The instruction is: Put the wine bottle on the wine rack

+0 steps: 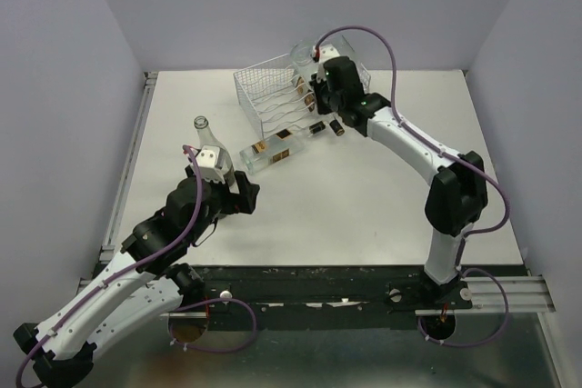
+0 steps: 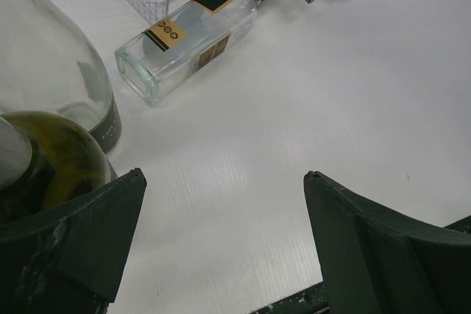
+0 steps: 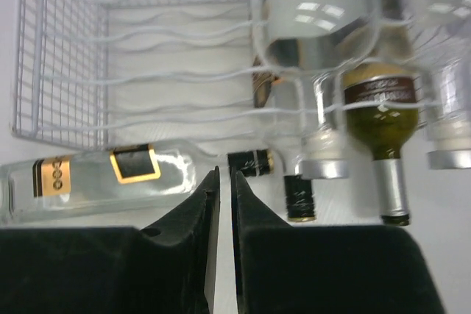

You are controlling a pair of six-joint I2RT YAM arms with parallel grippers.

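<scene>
- Wine bottle (image 1: 202, 131) stands upright toward the table's (image 1: 382, 197) left edge, well apart from the wine rack (image 1: 247, 88) near the far edge.
- Left gripper (image 2: 224, 174) gapes wide just beside it, empty; right gripper (image 3: 224, 176) is pinched closed on nothing at the rack.
- Glass: probably heavy, stiff, slick, breakable; take the body, not the neck.

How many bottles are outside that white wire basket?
2 for sure: a clear bottle standing by the left gripper, and a square bottle lying beside the basket. A third, olive bottle may sit nearer that gripper.
</scene>
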